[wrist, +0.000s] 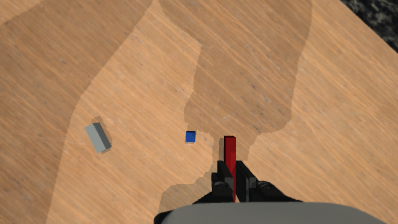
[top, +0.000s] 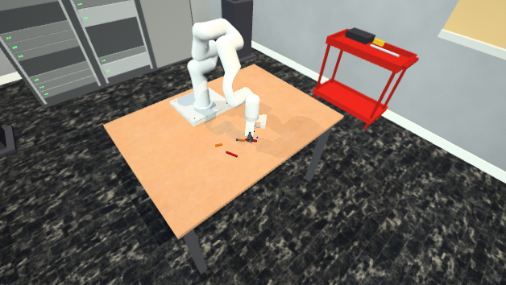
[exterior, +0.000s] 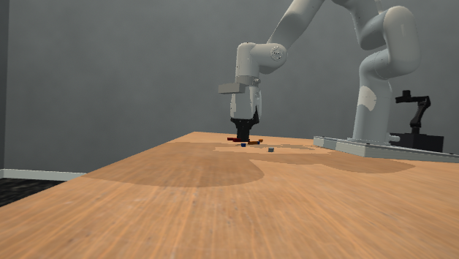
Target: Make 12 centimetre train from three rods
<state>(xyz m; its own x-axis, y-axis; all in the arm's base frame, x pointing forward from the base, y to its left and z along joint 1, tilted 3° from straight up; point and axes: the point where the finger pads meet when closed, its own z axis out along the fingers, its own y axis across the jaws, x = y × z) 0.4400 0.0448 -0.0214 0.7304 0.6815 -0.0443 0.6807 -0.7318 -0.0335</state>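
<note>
My gripper (top: 250, 138) (exterior: 243, 138) (wrist: 228, 174) is shut on a red rod (wrist: 229, 150) (top: 255, 140) (exterior: 232, 139) and holds it level, right at the table top. An orange rod (top: 241, 139) (exterior: 254, 142) lies just on the other side of the fingers, roughly in line with the red rod. A small blue rod (top: 237, 139) sits at the orange rod's far end. Another blue rod (wrist: 190, 136) (exterior: 243, 145) (top: 258, 137) lies loose close by. A grey rod (wrist: 98, 137) (exterior: 270, 149) lies farther off.
A second orange rod (top: 218, 144) and a second red rod (top: 231, 154) lie apart towards the table's front. The arm's base plate (top: 193, 110) (exterior: 365, 148) stands at the back. A red cart (top: 362, 72) stands beyond the table.
</note>
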